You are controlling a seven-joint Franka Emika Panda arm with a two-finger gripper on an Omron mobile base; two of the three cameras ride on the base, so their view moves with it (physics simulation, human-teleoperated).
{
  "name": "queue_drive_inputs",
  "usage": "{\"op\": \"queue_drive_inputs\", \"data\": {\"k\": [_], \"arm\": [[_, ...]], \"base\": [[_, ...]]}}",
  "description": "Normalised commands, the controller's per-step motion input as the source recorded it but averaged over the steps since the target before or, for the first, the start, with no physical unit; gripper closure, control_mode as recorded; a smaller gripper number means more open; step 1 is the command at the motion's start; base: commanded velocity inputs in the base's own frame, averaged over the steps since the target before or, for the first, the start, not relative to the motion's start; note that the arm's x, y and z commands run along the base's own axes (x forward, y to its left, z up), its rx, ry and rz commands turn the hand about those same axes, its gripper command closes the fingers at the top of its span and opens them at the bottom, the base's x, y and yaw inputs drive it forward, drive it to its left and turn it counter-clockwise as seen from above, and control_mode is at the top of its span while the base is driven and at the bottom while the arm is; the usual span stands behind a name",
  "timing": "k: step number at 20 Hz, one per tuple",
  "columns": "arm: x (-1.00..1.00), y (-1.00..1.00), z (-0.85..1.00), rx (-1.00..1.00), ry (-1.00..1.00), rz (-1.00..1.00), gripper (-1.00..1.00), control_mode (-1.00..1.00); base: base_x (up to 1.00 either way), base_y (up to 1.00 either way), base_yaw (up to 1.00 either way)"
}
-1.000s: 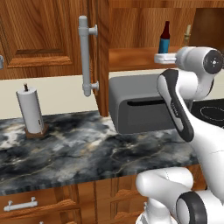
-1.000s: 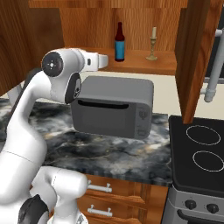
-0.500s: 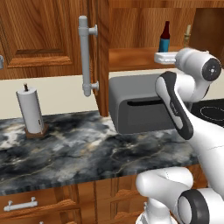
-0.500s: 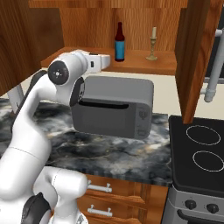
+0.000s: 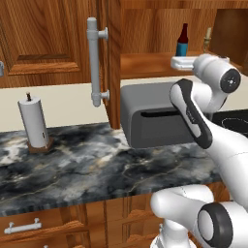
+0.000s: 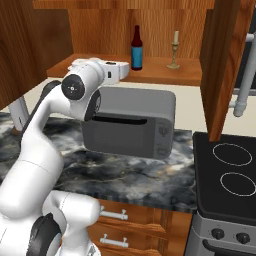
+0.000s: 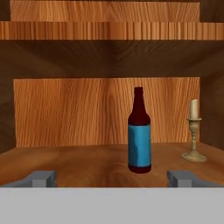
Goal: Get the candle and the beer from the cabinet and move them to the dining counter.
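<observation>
The beer [image 7: 139, 135], a dark bottle with a blue label, stands upright on the bottom shelf of the open cabinet [image 7: 65, 159]. The candle [image 7: 194, 131] in its brass stick stands to its right. My gripper [image 7: 111, 179] is open, level with the shelf's front edge and short of the bottle, which sits slightly right of centre between the fingertips [image 7: 41, 177]. From the right base view, the gripper [image 6: 125, 70] points into the cabinet just left of and below the beer [image 6: 136, 50], with the candle [image 6: 174, 50] further right. The left base view shows beer [image 5: 182, 41] and candle [image 5: 208, 38] behind the hand.
A grey toaster oven [image 6: 132, 127] stands on the marbled counter [image 5: 72, 164] right under the cabinet shelf and the arm. Open cabinet doors with long grey handles [image 5: 94, 68] [image 6: 244, 80] flank the opening. A paper towel roll [image 5: 33, 123] stands left; a stove [image 6: 230, 170] lies right.
The arm's elbow has sunk a little. The hand has hardly shifted and stays open in front of the shelf. Bottle and candle have not moved.
</observation>
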Motion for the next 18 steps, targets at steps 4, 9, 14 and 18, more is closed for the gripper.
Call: {"op": "queue_drive_inputs", "data": {"k": [4,9,14,18], "arm": [[0.13,-0.17,0.08,0.0,0.0,0.0,-1.0,-1.0],[0.03,-0.25,0.01,0.0,0.0,0.0,-1.0,-1.0],[0.06,0.0,0.0,-0.02,0.0,0.0,-1.0,-1.0],[0.2,0.0,0.0,-0.02,0.0,0.0,-1.0,-1.0]], "base": [[0.0,0.0,0.0],[0.0,0.0,0.0],[0.0,0.0,0.0],[0.0,0.0,0.0]]}}
